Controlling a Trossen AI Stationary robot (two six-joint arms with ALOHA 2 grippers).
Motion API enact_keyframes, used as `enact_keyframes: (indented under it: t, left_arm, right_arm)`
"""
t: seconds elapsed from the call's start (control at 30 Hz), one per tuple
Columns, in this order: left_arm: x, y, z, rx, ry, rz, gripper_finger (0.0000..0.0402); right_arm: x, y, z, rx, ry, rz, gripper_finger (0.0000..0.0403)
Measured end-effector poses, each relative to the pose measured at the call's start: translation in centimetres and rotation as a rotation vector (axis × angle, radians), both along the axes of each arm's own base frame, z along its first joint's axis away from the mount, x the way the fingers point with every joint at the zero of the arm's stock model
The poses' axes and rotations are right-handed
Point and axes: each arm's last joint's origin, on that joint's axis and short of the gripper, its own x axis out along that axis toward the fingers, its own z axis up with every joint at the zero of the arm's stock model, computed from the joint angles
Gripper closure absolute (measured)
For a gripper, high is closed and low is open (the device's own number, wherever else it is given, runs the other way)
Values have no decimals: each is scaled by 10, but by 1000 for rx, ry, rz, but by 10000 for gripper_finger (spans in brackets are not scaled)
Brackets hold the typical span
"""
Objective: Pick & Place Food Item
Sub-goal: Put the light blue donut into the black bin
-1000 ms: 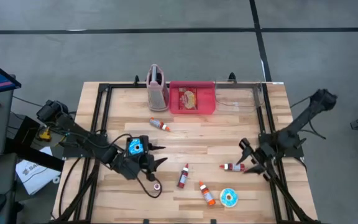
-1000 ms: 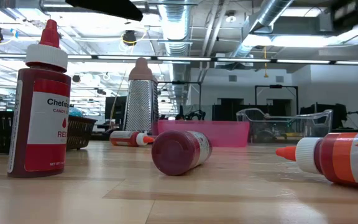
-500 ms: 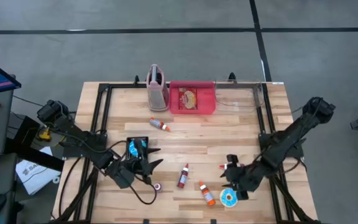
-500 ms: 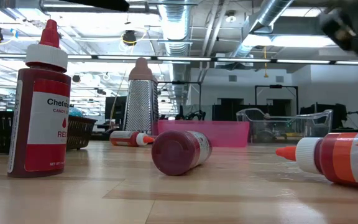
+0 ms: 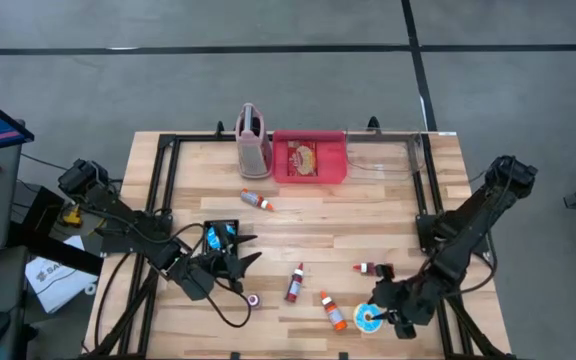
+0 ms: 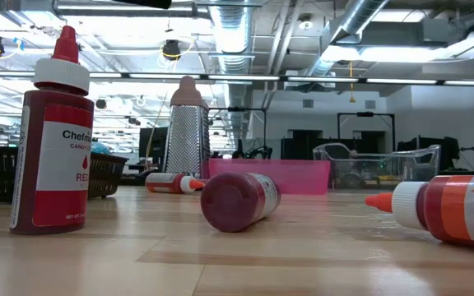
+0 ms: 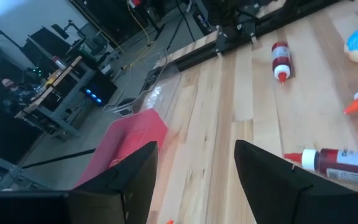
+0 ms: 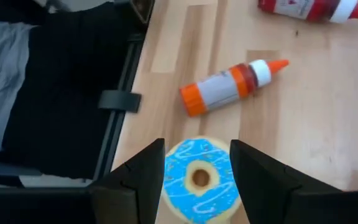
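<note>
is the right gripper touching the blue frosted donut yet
Not yet. The right wrist view shows the open right gripper still above the donut.

floor: grey concrete (image 5: pixel 268 90), dark seams | ceiling: exposed ducts (image 6: pixel 369 16) | lighting: strip lights

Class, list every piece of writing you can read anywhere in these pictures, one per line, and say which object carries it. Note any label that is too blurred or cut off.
"Chefm", "CANDY C", "RE", cut off by the curve: upright red bottle, low view.
"Chefmaste", cut off by the picture's edge: lying bottle at the right, low view.
Label too blurred to read: orange-capped bottle, right wrist view.
Labels too small to read: the bottles seen from above.
</note>
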Motion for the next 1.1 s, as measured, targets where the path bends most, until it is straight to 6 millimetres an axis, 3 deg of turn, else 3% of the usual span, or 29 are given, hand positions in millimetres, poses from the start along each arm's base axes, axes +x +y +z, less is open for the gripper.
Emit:
enact_keyframes:
  t: [0.2, 0.53, 1.1]
  left_arm:
    - [0, 0, 0, 10, 8, -3, 193]
    - [0, 0, 0, 20, 13, -6, 193]
    - [0, 0, 0, 15, 10, -5, 193]
  right_arm:
    - [-3, -2, -9, -25, 79, -64, 222]
    - [4, 6, -42, -128, 166, -84, 165]
    - [17, 14, -74, -130, 248, -111, 164]
